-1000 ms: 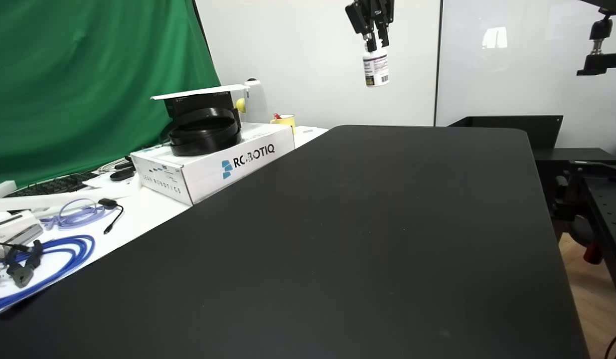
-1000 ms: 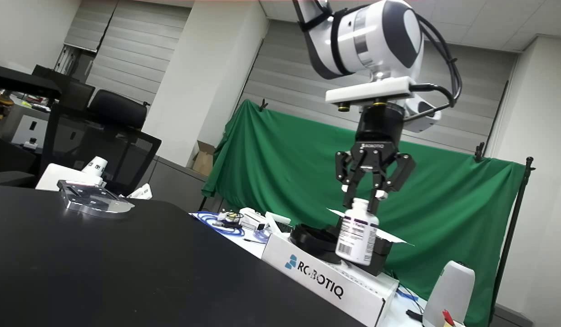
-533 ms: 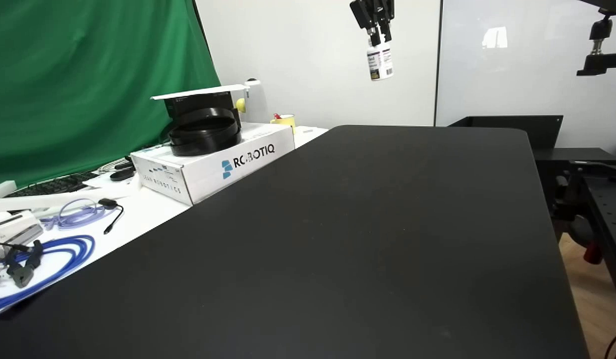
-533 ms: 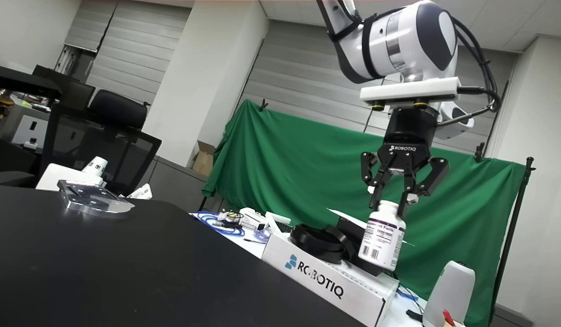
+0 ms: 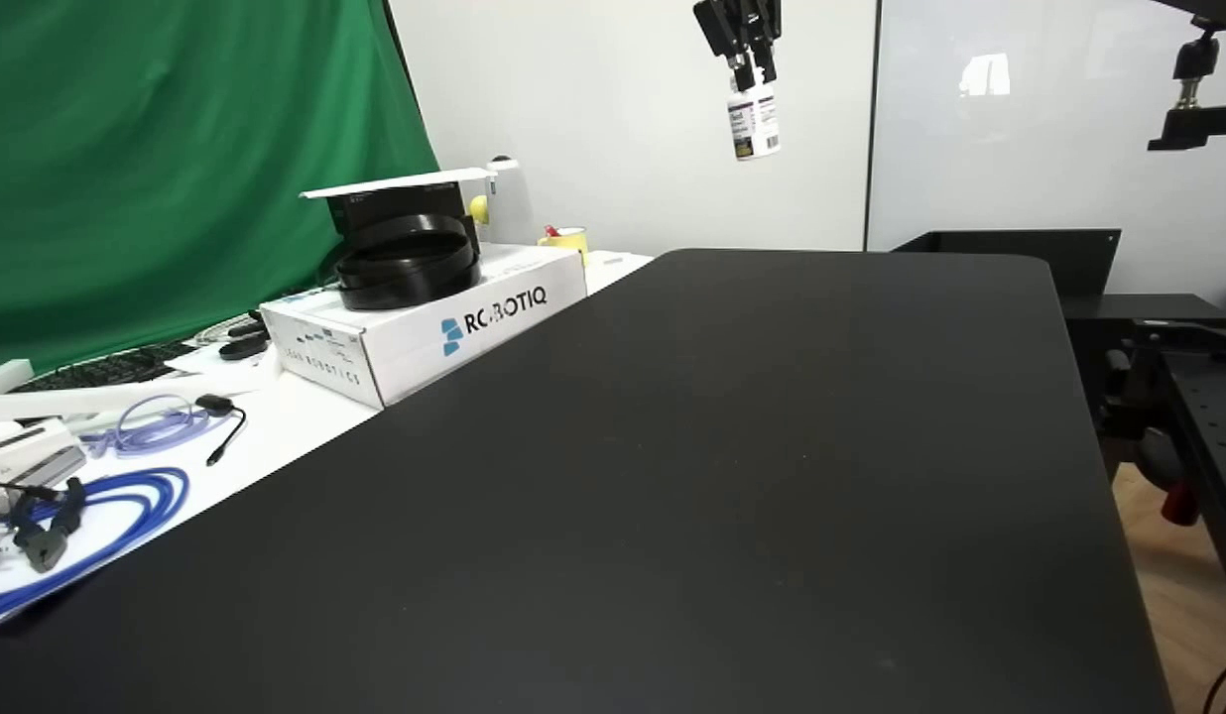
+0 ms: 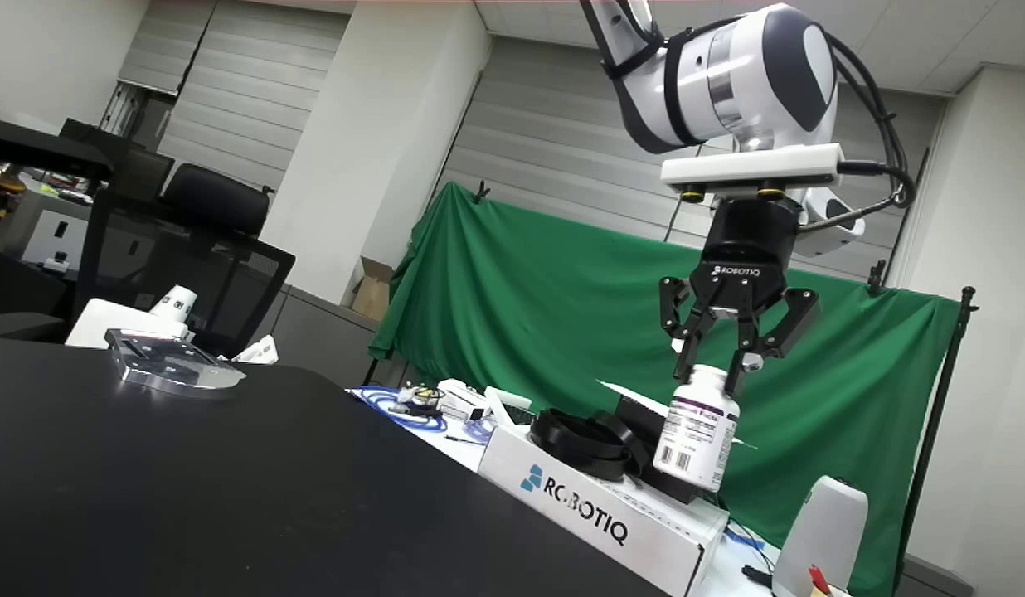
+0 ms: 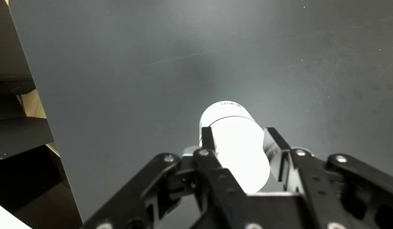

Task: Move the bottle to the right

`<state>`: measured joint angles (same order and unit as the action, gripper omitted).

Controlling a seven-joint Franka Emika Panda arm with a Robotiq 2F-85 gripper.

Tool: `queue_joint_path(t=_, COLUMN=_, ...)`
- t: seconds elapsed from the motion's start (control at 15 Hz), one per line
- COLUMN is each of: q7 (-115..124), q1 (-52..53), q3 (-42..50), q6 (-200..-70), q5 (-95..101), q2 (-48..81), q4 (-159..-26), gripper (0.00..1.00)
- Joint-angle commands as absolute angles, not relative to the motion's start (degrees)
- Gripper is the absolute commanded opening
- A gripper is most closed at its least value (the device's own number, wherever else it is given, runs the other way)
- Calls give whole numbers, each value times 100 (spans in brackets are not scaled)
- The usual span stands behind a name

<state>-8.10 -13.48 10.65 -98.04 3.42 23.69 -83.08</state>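
The bottle is white plastic with a dark-banded printed label. It hangs slightly tilted in the air above the black table point(image 5: 732, 476), and shows in both exterior views point(image 5: 755, 127) point(image 6: 697, 438). My gripper point(image 6: 708, 381) is shut around the bottle's upper part, just below the cap end, in an exterior view. In the wrist view the bottle point(image 7: 234, 146) sits between the two fingers of the gripper point(image 7: 240, 131), its surface washed out white. The bottle's base is clear of the table.
A white Robotiq box point(image 5: 474, 327) with black rings point(image 5: 405, 263) stands on a white side table beside the black table. Blue cables point(image 5: 127, 516) lie there too. A clear plate point(image 6: 177, 369) sits on the black table's edge. A black bin point(image 5: 1015, 260) is beyond the far edge.
Over the last second my gripper and the bottle have moved to the right and slightly up in an exterior view. In the last half second they have stayed nearly still.
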Motion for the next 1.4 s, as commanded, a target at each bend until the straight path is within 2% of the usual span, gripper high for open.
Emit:
queue_joint_path(t=0.0, q7=-806, q1=-1395, q3=1014, q6=-9777, q5=360, q2=2379, q4=-8274, gripper=43)
queue_joint_path(t=0.07, q7=-979, q1=-1438, q3=971, q6=-9760, q5=282, q2=2509, q4=-8119, gripper=18)
queue_joint_path(t=0.67, q7=-941, q1=-1401, q3=722, q6=-10487, q5=290, q2=4414, q4=-6333, gripper=18)
queue_joint_path(t=1.33, q7=-542, q1=-1777, q3=527, q6=-10437, q5=-353, q2=5962, q4=-4304, gripper=18)
